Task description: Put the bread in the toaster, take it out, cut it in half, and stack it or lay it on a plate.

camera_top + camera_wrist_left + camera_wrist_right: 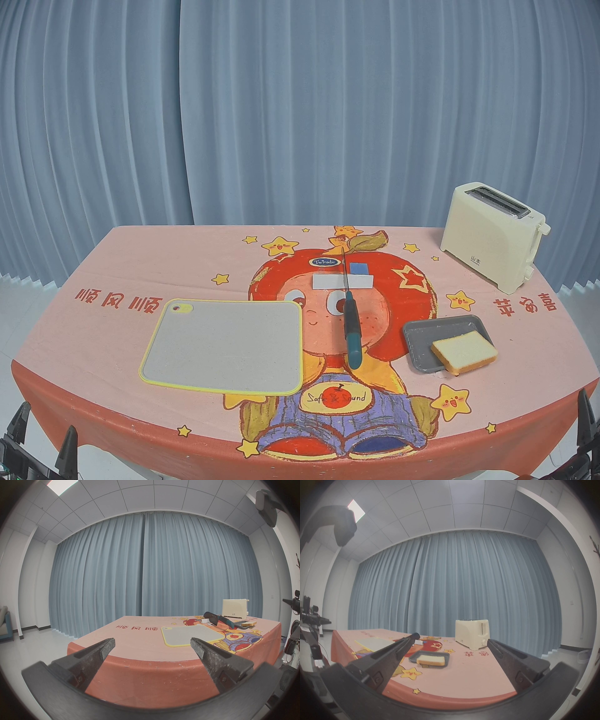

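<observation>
A slice of bread lies on a small grey plate at the table's right front; the same bread and plate show in the right wrist view. The cream toaster stands at the back right, slots empty. A knife with a teal handle lies mid-table, blade on a white rest. The grey cutting board with a yellow rim lies left of it. My left gripper is open, off the table's front left edge. My right gripper is open, off the front right edge.
The table carries a pink cartoon cloth. A blue curtain hangs behind it. Bare cloth lies behind the cutting board and between the knife and the toaster.
</observation>
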Motion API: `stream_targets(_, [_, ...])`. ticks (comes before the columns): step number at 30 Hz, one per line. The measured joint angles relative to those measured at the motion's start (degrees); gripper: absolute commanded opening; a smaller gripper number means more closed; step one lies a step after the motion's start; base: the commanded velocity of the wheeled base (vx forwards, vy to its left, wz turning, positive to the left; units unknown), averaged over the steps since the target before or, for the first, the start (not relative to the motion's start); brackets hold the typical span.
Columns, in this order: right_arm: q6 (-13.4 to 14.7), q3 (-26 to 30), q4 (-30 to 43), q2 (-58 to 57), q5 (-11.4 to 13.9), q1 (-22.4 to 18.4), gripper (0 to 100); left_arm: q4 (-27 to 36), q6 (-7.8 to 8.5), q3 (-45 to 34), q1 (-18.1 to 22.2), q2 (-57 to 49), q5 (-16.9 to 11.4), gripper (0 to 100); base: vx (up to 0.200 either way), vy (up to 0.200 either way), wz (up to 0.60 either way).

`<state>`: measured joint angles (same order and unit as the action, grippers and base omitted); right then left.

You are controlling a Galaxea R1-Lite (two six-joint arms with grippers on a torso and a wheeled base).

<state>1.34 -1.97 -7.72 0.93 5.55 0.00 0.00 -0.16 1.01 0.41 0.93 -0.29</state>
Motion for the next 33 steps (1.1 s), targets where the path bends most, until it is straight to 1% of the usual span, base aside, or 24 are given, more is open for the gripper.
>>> stream_targets(2, [1.8, -1.2, 0.1, 0.0, 1.2, 0.0, 100, 0.0, 0.0, 0.0, 0.0, 0.0, 0.0, 100, 0.0, 0.0, 0.0])
stream_targets(4, [2.8, -2.2, 0.3, 0.0, 3.4, -0.2, 100, 0.0, 0.0, 0.0, 0.0, 0.0, 0.0, 100, 0.0, 0.0, 0.0])
stream_targets(6, [2.9, -2.8, 0.4, 0.1, 4.8, -0.4, 100, 0.0, 0.0, 0.0, 0.0, 0.0, 0.0, 100, 0.0, 0.0, 0.0])
stream_targets(10, [3.3, -3.2, 0.5, 1.4, 6.6, -1.2, 100, 0.0, 0.0, 0.0, 0.0, 0.0, 0.0, 100, 0.0, 0.0, 0.0])
stream_targets(14, [3.5, -3.1, 0.6, 3.5, 7.4, -1.5, 100, 0.0, 0.0, 0.0, 0.0, 0.0, 0.0, 100, 0.0, 0.0, 0.0])
stream_targets(17, [3.6, -2.9, 0.7, 4.8, 7.4, -1.6, 100, 0.0, 0.0, 0.0, 0.0, 0.0, 0.0, 100, 0.0, 0.0, 0.0])
stream_targets(20, [4.8, -2.2, 0.7, 6.5, 7.5, -1.4, 100, 0.0, 0.0, 0.0, 0.0, 0.0, 0.0, 100, 0.0, 0.0, 0.0])
stream_targets(23, [6.7, -1.6, 0.7, 7.9, 7.7, -1.1, 100, 0.0, 0.0, 0.0, 0.0, 0.0, 0.0, 100, 0.0, 0.0, 0.0])
stream_targets(25, [8.1, -1.2, 1.1, 9.1, 8.7, -0.8, 100, 0.0, 0.0, 0.0, 0.0, 0.0, 0.0, 100, 0.0, 0.0, 0.0])
stream_targets(28, [9.9, -0.8, 2.1, 11.0, 11.6, 0.1, 100, 0.0, 0.0, 0.0, 0.0, 0.0, 0.0, 100, 0.0, 0.0, 0.0])
stream_targets(31, [10.4, -1.0, 2.8, 13.6, 13.4, 1.1, 100, 0.0, 0.0, 0.0, 0.0, 0.0, 0.0, 100, 0.0, 0.0, 0.0])
stream_targets(33, [10.4, -1.4, 2.8, 15.7, 14.0, 1.7, 100, 0.0, 0.0, 0.0, 0.0, 0.0, 0.0, 100, 0.0, 0.0, 0.0])
